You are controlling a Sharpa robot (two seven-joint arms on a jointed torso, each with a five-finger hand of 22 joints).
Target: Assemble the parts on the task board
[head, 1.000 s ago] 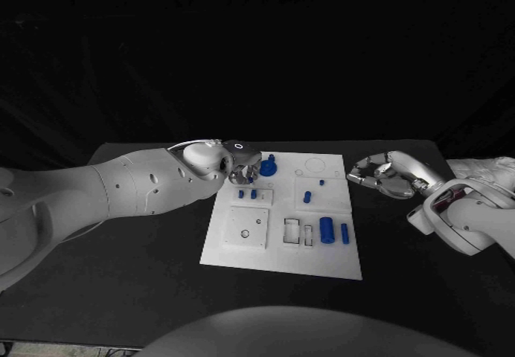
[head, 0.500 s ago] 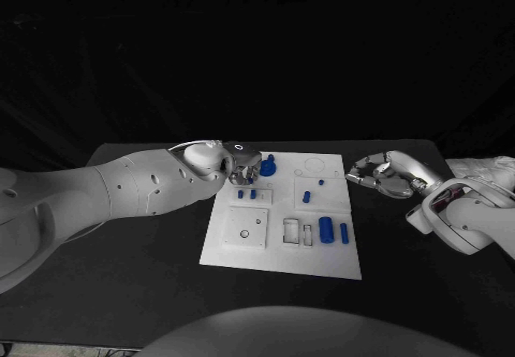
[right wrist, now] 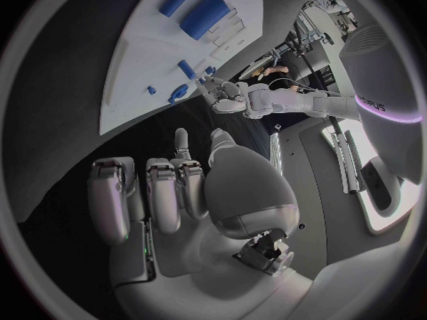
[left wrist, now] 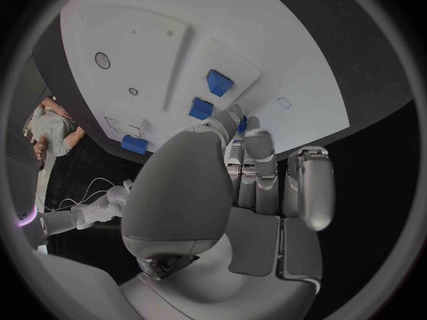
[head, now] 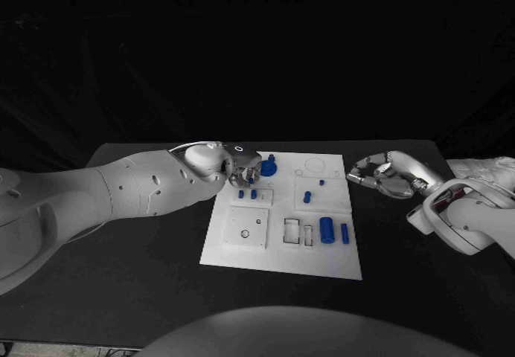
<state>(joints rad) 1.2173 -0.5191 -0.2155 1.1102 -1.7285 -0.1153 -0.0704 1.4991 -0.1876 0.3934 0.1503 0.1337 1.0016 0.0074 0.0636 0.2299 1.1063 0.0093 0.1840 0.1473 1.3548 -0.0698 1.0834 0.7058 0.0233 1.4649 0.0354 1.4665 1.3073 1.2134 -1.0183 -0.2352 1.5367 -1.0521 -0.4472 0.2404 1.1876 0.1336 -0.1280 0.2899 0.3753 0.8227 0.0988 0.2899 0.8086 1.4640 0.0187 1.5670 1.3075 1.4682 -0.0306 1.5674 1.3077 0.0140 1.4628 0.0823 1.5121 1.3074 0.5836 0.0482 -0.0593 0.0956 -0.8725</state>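
Note:
The white task board [head: 249, 249] lies mid-table with several blue parts on it. My left hand [head: 242, 173] hovers over its far left corner, beside a round blue part [head: 269, 168]. In the left wrist view the thumb and fingertips [left wrist: 253, 131] are parted beside a small blue piece [left wrist: 241, 125], above two blue blocks [left wrist: 219, 82] on the board [left wrist: 178, 21]. Two small pegs [head: 247, 194] stand just near of the hand. My right hand [head: 380, 175] hangs off the board's right edge, fingers curled in on nothing.
On the board's right half are a short peg [head: 307, 197], a thick blue cylinder [head: 326, 229] and a slim one [head: 344, 233] beside empty rectangular slots [head: 292, 230]. A raised square plate with a hole [head: 247, 227] sits near left. Black table surrounds the board.
The left hand has crept very slightly toward the board's middle. The right hand and the parts on the board have not moved.

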